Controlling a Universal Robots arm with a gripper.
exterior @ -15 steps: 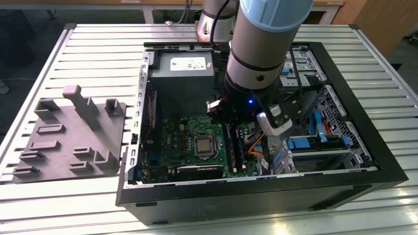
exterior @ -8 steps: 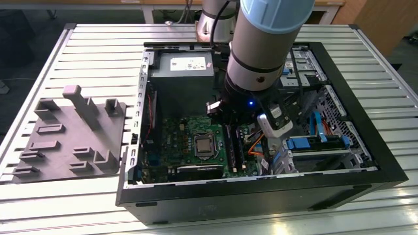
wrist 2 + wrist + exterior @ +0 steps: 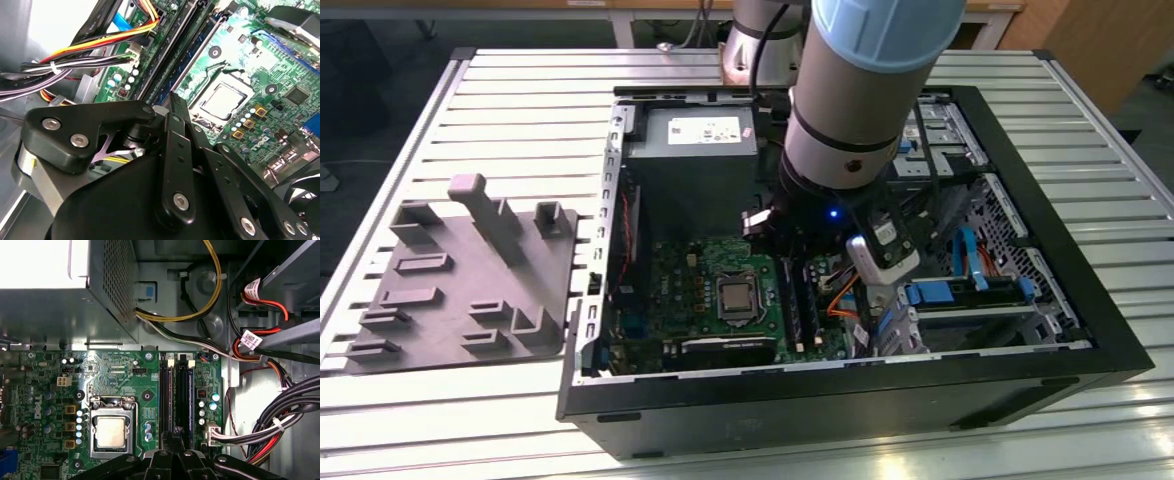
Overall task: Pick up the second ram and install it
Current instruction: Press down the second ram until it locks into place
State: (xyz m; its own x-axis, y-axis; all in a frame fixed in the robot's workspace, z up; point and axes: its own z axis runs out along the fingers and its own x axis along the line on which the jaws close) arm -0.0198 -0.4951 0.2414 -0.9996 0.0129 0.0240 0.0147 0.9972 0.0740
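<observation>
End effector [image 3: 172,447] tight over slot rails [image 3: 176,395], possibly.

The exterior view looks steeply down on the open computer case [image 3: 854,390], power supply [image 3: 694,135] at 10 o'clock. Both wrist views sit close above the motherboard [image 3: 125,375], sharing its processor socket [image 3: 220,102].

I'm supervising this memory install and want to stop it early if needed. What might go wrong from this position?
1. The gripper sits over one end of the two memory slots, which lie side by side. A slight offset could press on the wrong slot or a slot edge.
2. Capacitors and a white connector stand right beside the slots and might get knocked.
3. The cable bundle nearby could snag the arm.
</observation>
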